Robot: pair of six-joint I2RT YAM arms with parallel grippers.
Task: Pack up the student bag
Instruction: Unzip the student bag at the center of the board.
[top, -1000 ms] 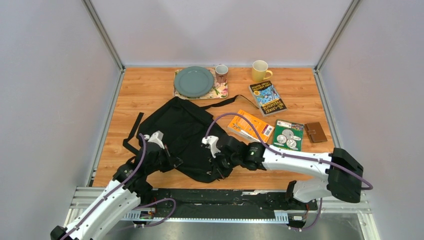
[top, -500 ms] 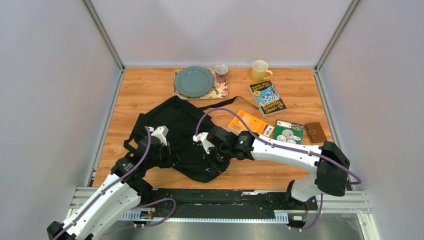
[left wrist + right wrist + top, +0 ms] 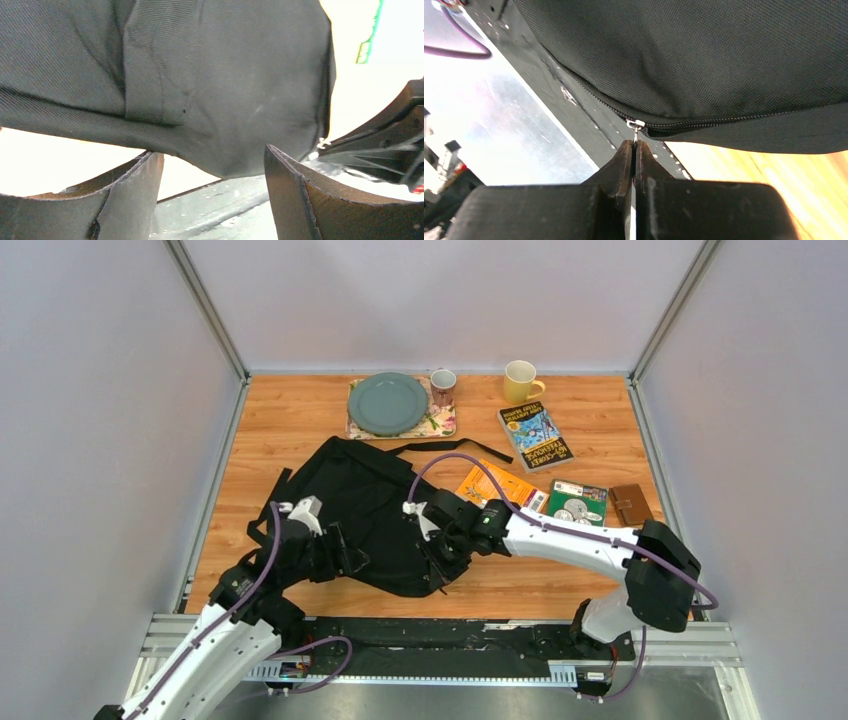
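Pinching zipper pull (image 3: pixel 636 126) tight in right gripper (image 3: pixel 634 143); left gripper (image 3: pixel 210 152) spread wide, empty. Just ahead, student bag (image 3: pixel 365 510): limp, light, best gripped along seams.

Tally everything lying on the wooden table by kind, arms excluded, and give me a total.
Student bag: 1
Books: 3 (blue book, orange book, green book)
Mugs: 2 (yellow mug, small mug)
Plate: 1
Placemat: 1
Brown wallet: 1
Total: 9
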